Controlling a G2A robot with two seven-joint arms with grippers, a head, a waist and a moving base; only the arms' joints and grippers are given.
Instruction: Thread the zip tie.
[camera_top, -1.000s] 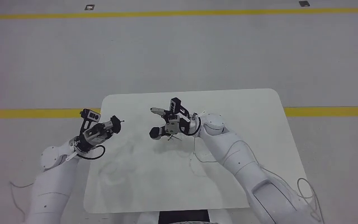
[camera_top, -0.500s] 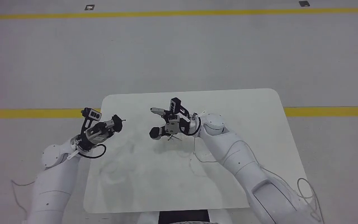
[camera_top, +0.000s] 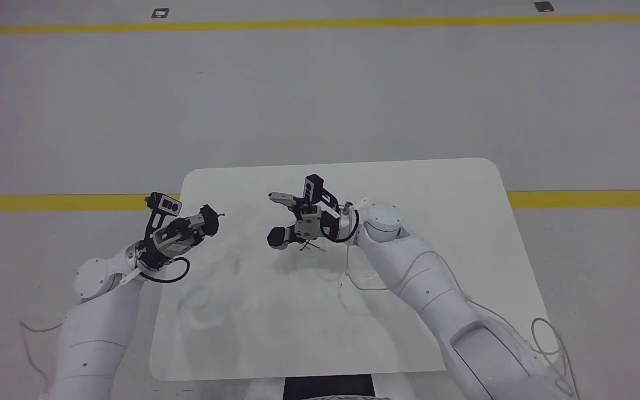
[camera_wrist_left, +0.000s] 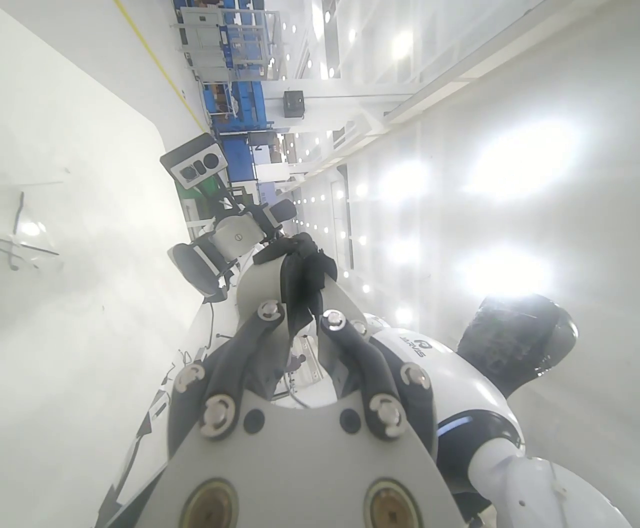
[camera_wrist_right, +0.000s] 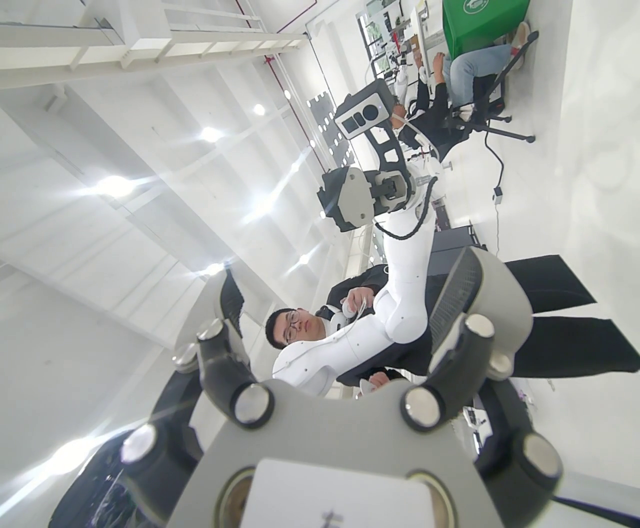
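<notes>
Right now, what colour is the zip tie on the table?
Black zip tie; clearest in left wrist view.

Black zip tie (camera_wrist_left: 19, 212), white table (camera_top: 430, 200)

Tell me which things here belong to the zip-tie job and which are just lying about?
Job: thin dark strip on the white table, likely the zip tie; left claw, shut; right claw, open.
Lying about: yellow floor lines; small dark floor markers.

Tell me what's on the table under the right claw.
Thin dark strands, likely the zip tie, lie on the table, showing at the edge of the open right claw. The claw covers the rest.
</notes>
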